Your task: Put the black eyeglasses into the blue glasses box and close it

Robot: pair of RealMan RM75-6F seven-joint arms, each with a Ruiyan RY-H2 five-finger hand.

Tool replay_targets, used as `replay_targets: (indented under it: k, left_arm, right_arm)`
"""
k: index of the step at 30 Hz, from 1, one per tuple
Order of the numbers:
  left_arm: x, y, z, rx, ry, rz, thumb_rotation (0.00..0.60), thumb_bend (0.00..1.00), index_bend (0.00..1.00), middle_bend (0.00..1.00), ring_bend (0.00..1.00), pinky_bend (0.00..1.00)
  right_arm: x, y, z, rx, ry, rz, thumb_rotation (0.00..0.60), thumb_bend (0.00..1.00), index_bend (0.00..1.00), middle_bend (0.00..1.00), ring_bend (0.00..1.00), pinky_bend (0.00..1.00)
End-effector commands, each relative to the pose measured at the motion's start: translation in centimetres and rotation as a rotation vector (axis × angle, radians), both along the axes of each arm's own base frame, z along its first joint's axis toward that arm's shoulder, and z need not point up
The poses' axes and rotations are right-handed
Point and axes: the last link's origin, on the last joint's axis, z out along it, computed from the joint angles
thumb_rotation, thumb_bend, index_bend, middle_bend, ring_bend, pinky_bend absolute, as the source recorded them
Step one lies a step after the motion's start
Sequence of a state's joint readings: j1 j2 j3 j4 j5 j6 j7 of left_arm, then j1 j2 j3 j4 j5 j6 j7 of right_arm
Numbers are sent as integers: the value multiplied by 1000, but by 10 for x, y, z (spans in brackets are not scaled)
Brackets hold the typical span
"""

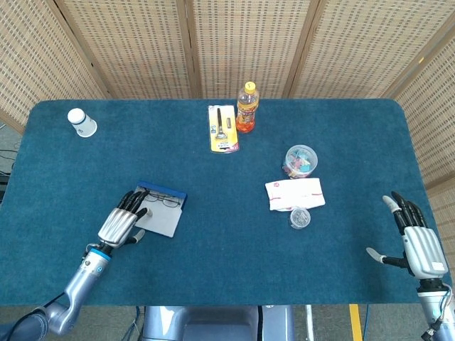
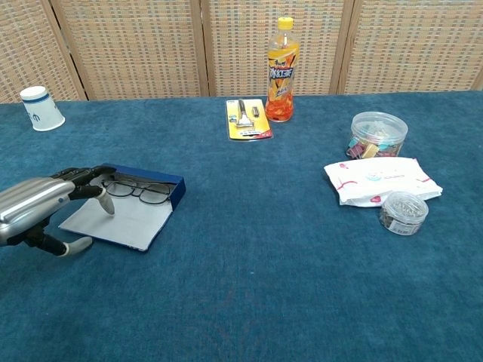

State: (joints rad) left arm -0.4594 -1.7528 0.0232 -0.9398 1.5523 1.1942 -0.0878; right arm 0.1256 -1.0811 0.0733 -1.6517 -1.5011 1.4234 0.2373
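**Left robot hand at the box's near-left edge; lid not yet folded over**

Head view: blue glasses box (image 1: 162, 211) lies open on the left half of the tabletop (image 1: 227, 270), pale lid panel toward the robot, blue tray on the far side. Black eyeglasses (image 1: 164, 202) sit in the tray, long axis running left-right along it. Left robot hand (image 1: 121, 224) lies just left of the lid, fingers extended together toward the tray, fingertips at the box's left end. Right robot hand (image 1: 416, 238) well apart at the far right edge, fingers spread, holding nothing.

Chest view: left robot hand (image 2: 41, 204) flat and low, fingertips (image 2: 96, 173) at the tray's left corner, index finger hanging over the lid panel, thumb at its near edge. Contact with the box (image 2: 132, 207) looks likely, but cannot be confirmed. Eyeglasses (image 2: 137, 188) rest inside, against the blue wall.

Judgement: the left robot hand is by far the nearer; closing means lifting the lid's near edge up and away, over the glasses.
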Motion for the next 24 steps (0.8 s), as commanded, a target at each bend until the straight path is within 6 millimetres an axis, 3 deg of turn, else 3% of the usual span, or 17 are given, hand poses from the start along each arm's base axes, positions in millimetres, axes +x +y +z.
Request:
replay_targets:
  k: [1,11,19,24]
  left_arm:
    - [0,1,1,3,3,-1,600,418,359,0,0,0]
    - [7,17,5,14,-8,16,600,436,384,0,0,0]
    - [22,48,12,30,-10,61,600,454,405,0,0,0]
    - [26,56,10,23,-2,78,600,455,417,0,0,0]
  right_arm:
    - [0,0,0,0,0,0,600,0,0,0,0,0]
    - [0,0,0,1,0,0,600,0,0,0,0,0]
    - [0,0,0,3,2,0,600,0,0,0,0,0]
    - [0,0,0,4,1,-1,600,0,0,0,0,0]
